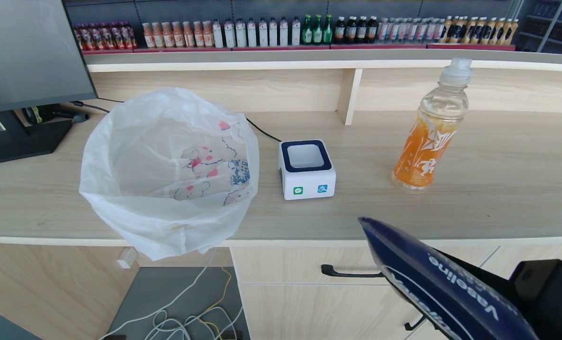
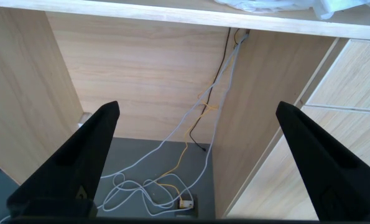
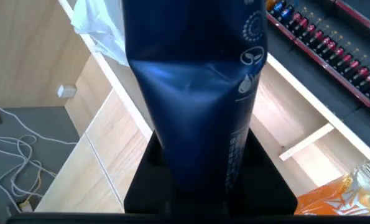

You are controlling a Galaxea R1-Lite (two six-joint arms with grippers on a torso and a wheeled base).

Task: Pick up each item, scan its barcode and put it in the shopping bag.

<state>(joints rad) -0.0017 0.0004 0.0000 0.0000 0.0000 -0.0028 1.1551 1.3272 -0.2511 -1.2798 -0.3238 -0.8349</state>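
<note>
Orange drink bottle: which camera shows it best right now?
The head view: the whole bottle stands upright on the counter, right of the scanner. The right wrist view catches just a corner of it behind the blue tube. The left wrist view looks under the counter at cables.

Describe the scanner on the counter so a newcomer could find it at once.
Start at the long pale wooden counter. Near its middle, between the open white plastic bag and the standing orange drink bottle, sits the scanner. It is the only small white box there, with a dark blue frame around its top window.
</note>
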